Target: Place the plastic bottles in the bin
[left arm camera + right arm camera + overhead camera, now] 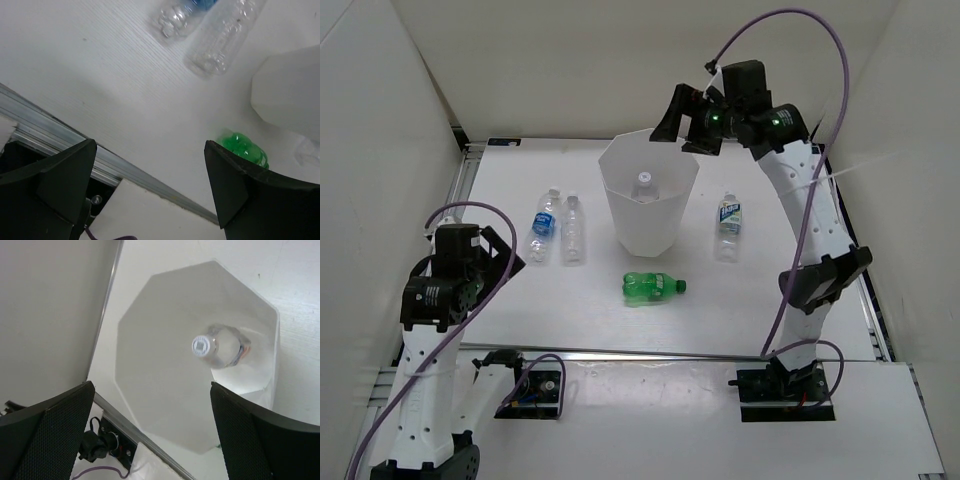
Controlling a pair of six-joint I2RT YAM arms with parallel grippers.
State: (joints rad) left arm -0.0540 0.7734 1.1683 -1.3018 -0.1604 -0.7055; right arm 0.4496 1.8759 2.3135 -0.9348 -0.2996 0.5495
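Right hand [688,130] hangs spread and empty above the bin [620,215], one capped bottle [644,186] standing inside. Two bottles [573,229] lie left of it on the bench [760,320], a labelled bottle [727,226] right, a green bottle [652,287] in front. Left hand [150,147] spread, empty.

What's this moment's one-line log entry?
right gripper: open, over bin; left gripper: open; in bin: one clear bottle; outside: green bottle, three clear bottles
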